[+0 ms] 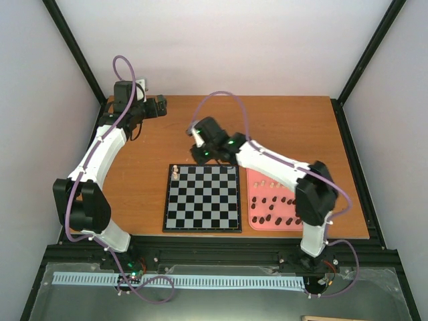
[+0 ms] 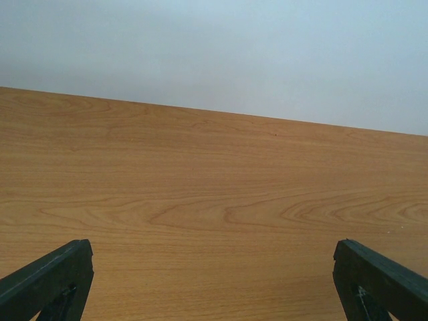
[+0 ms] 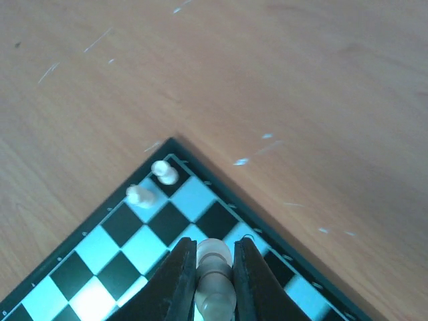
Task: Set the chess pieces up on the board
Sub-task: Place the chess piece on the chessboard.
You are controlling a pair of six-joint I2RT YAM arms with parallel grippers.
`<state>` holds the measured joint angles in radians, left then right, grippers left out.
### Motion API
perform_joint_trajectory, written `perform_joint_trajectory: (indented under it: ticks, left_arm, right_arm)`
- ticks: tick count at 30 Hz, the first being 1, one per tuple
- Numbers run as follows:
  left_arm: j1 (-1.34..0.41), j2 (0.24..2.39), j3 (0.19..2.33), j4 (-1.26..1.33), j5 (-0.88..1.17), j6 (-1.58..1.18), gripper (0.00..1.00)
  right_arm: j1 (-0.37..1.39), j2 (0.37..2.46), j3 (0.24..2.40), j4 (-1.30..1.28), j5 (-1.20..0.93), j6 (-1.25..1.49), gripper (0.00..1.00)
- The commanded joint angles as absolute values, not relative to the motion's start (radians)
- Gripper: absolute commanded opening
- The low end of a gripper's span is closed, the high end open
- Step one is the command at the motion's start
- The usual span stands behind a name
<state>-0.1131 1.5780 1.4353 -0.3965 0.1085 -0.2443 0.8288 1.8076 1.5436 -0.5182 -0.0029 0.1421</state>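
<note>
The chessboard lies flat at the near edge of the table, left of centre. Two cream pieces stand on its far left corner squares; they also show in the right wrist view. My right gripper hovers over the board's far edge, shut on a cream chess piece held between its fingers. More cream and dark brown pieces lie in the pink tray. My left gripper is at the far left of the table, open and empty, its fingertips wide apart over bare wood.
The pink tray sits right of the board. The wooden table ends at a white back wall. Black frame rails run along the near edge.
</note>
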Motion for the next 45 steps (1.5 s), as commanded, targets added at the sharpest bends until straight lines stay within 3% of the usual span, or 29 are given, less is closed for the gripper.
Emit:
perform_joint_trajectory:
  ticks: [1,7,24,45]
  left_arm:
    - [-0.115,1.547,1.465,-0.385,0.104,-0.255,1.00]
    - [-0.115,1.547,1.465,-0.387,0.096,-0.250,1.00]
    - [-0.115,1.529,1.458,-0.388,0.091,-0.249,1.00]
    - [-0.115,1.552,1.464,-0.385,0.091,-0.249,1.00]
  right_arm:
    - [0.912,1.957,1.688,-0.604,-0.042,0.106,0.03]
    - [0.979,2.106,1.844,-0.697,-0.068,0.080,0.03]
    - [1.008,2.300,1.990,-0.747,-0.098,0.064,0.04]
    - [1.014,2.349,2.023,-0.778,-0.110,0.054,0.04]
